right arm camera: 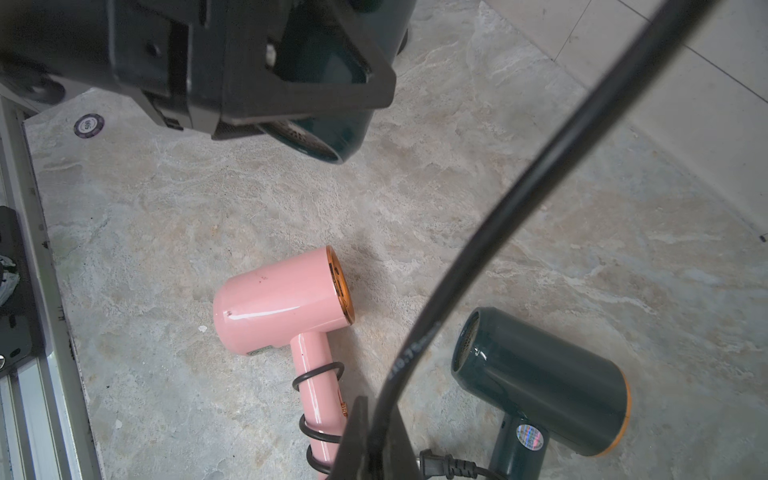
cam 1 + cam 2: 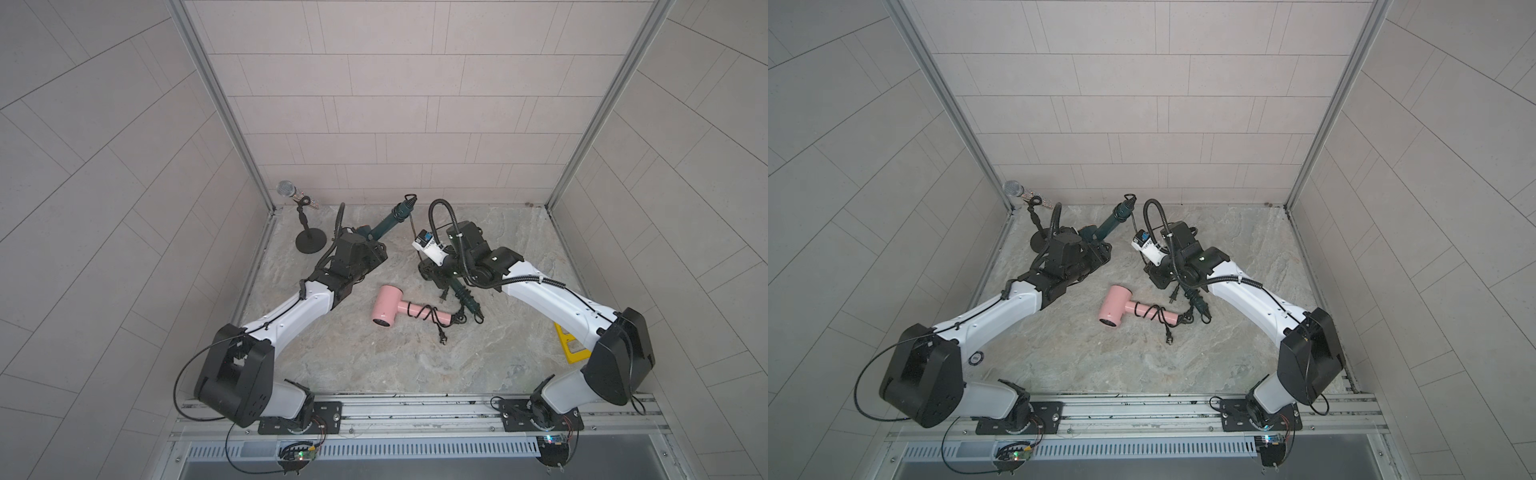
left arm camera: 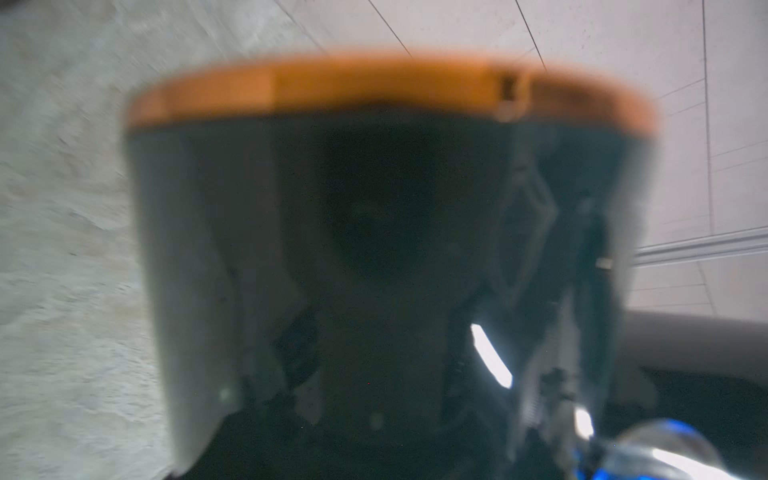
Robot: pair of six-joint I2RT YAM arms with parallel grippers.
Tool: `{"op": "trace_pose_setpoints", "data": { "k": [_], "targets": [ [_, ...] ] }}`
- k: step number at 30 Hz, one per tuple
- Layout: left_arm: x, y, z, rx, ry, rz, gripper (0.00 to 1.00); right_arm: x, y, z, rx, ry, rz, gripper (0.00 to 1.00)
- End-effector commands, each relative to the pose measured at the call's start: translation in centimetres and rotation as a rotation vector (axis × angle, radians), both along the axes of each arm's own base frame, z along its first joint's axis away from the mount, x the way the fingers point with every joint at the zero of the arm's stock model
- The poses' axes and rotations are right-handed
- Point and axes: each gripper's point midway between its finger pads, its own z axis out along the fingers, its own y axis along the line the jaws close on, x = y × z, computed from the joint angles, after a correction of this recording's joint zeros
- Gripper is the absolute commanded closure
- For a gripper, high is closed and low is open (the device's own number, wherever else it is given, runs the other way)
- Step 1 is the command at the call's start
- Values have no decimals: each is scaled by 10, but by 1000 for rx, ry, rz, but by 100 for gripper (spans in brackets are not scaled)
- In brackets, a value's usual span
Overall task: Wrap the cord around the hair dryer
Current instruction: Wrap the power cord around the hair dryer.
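Note:
My left gripper [image 2: 376,249] is shut on the body of a dark green hair dryer [image 2: 386,222] and holds it off the table, handle pointing at the back wall. In the left wrist view that dryer [image 3: 374,187] fills the frame, blurred, with an orange ring at its end. Its black cord [image 1: 498,216] runs taut from the handle end down to my right gripper [image 1: 374,419], which is shut on the cord. In both top views the right gripper [image 2: 428,272] [image 2: 1156,276] is low over the table, right of the held dryer [image 2: 1113,216].
A pink hair dryer [image 2: 388,309] lies mid-table with cord coiled round its handle. A second dark green dryer [image 1: 540,382] lies by my right gripper. A microphone on a stand [image 2: 286,189] is at the back left. A yellow object [image 2: 571,345] sits under the right arm.

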Motion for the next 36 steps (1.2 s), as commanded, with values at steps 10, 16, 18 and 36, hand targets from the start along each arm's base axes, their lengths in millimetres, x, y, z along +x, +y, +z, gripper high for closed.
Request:
{"op": "trace_pose_setpoints", "data": {
  "k": [10,16,18,36],
  "targets": [
    [13,75,40,724,-79,267,100,-52,1,35,-256,11,145,100],
    [11,54,28,933,-65,78,100,-26,-24,65,-371,-66,88,100],
    [8,45,23,980,-58,-21,100,-17,-31,72,-411,-80,74,100],
    [-122,-104,16,533,-205,-1191,100,0,-56,95,-470,-107,245,100]
  ]
}}
